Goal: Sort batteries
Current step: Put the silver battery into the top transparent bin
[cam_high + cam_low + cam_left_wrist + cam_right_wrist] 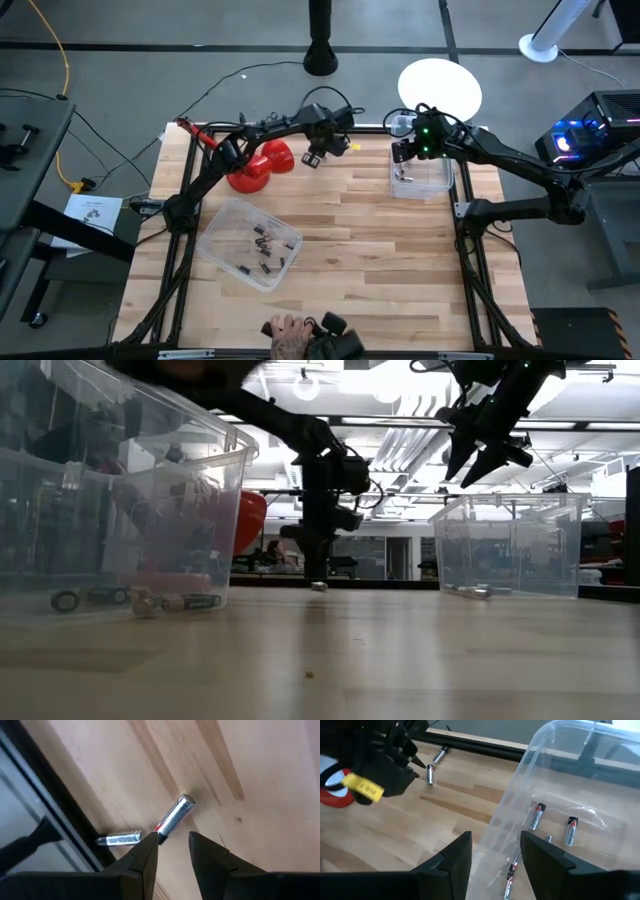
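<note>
Two silvery batteries lie on the wood near the table's far edge: one just ahead of my left gripper, the other beside the dark edge rail. My left gripper is open and low over the first one. My right gripper is open and hovers above the right clear bin, which has several silvery batteries lying on its floor. The left clear bin holds several dark batteries. My left gripper comes down from above with one fingertip right at the battery's red-marked end. I cannot tell whether it touches. The battery lies flat on the table, outside the gap between the fingers.
A red plunger-like tool lies left of my left gripper, near the far edge. A person's hand with a dark object rests at the table's near edge. Bare wood stretches between the two bins.
</note>
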{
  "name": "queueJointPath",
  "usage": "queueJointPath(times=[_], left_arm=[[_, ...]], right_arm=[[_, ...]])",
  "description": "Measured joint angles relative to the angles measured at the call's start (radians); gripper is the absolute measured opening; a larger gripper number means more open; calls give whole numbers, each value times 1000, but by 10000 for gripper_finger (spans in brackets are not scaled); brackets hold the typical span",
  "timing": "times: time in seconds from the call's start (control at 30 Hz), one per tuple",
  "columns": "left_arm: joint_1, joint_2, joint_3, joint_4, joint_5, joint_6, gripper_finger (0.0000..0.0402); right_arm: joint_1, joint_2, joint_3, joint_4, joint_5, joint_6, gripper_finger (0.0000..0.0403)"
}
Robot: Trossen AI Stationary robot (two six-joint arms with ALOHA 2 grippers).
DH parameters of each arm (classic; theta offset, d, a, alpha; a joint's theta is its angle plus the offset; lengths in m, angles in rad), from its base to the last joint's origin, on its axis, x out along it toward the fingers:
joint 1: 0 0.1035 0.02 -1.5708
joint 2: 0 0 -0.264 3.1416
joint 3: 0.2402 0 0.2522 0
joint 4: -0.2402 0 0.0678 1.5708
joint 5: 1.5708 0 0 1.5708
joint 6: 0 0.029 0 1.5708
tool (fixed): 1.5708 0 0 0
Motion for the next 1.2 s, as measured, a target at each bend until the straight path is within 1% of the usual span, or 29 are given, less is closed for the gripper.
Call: queueJointPath(times=[0.07, 0.23, 0.37, 0.57, 0.73, 0.87, 1.07, 1.2], left_arm=[[13, 3, 0, -1, 25, 17, 106], [42, 10, 0, -13, 126, 32, 105], [56, 10, 0, -3, 179, 104, 94], [59, 38, -4, 25, 190, 141, 75], [66, 39, -3, 40, 194, 241, 70], [72, 39, -3, 33, 222, 209, 70], [93, 39, -5, 22, 309, 145, 70], [106, 41, -5, -27, 305, 134, 70]], right_arm=[[0, 0, 0, 0, 0, -7, 162], [0, 0, 0, 0, -9, -10, 162], [0, 0, 0, 0, -9, -10, 162], [0, 0, 0, -1, -10, -9, 162], [6, 0, 0, -1, -17, -8, 162], [24, 0, 0, -1, -20, -7, 162], [61, 0, 0, -2, -26, 17, 162], [88, 0, 0, -6, -26, 17, 162]])
